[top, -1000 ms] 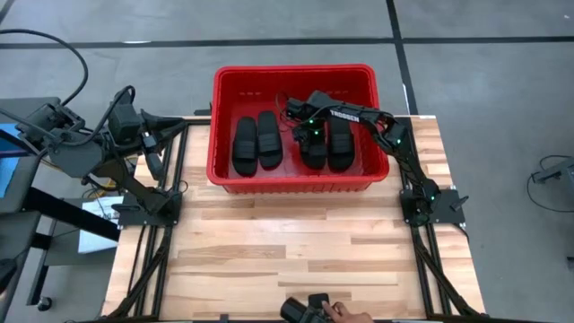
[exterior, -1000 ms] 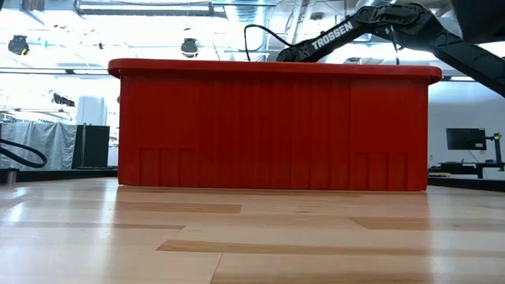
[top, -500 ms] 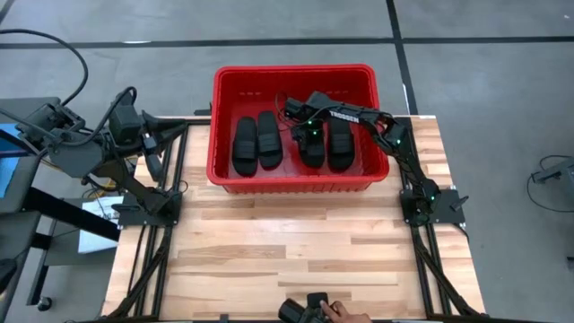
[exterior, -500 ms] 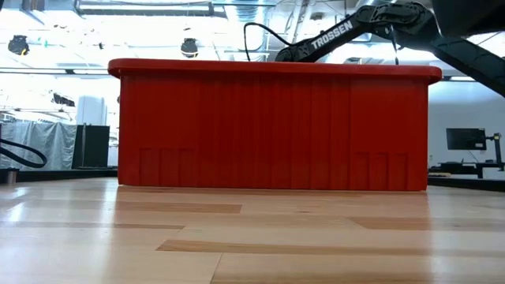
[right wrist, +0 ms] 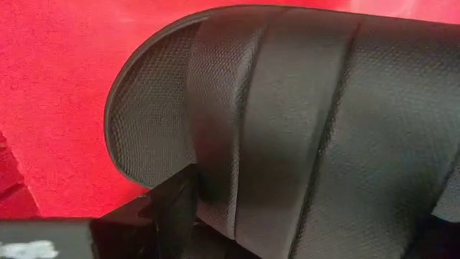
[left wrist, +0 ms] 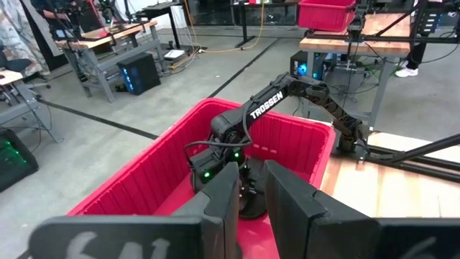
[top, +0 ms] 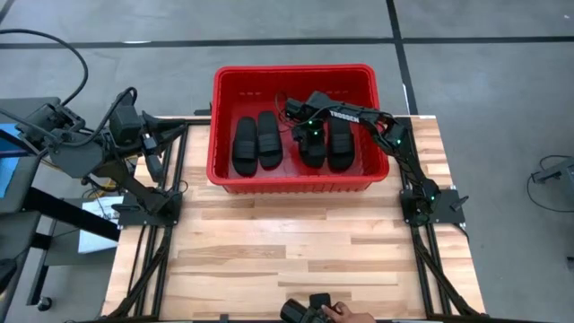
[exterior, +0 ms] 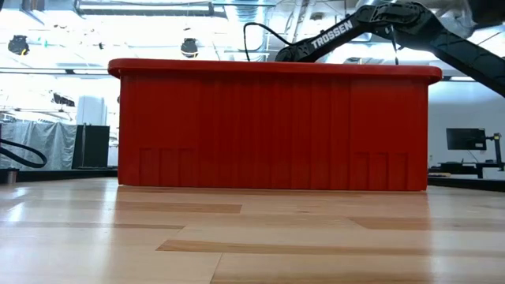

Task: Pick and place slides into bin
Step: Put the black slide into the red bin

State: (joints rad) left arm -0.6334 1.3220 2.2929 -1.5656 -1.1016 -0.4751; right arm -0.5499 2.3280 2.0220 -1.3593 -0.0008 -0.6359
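The red bin (top: 218, 126) stands at the table's far middle and fills the low view (exterior: 268, 126). Four black slides lie in it: two on its left (top: 245, 144) (top: 267, 139) and two on its right (top: 311, 146) (top: 339, 144). My right gripper (top: 308, 133) reaches down into the bin over the third slide, which fills the right wrist view (right wrist: 287, 108). My left gripper (left wrist: 248, 180) waits beyond the bin's left wall, its fingers a narrow gap apart and empty. My right gripper has its fingers part open at the third slide. The left finger (right wrist: 165, 208) lies against the slide's side edge (right wrist: 205, 176); the other finger is mostly out of frame. The fingers come from above and lie across the slide. The slide lies flat in the bin.
The bin's tall walls (left wrist: 144, 180) surround my right gripper. The wooden table (top: 296, 242) stretches from the bin to the near edge. A person's hand with a dark object (top: 316, 311) shows at the near edge.
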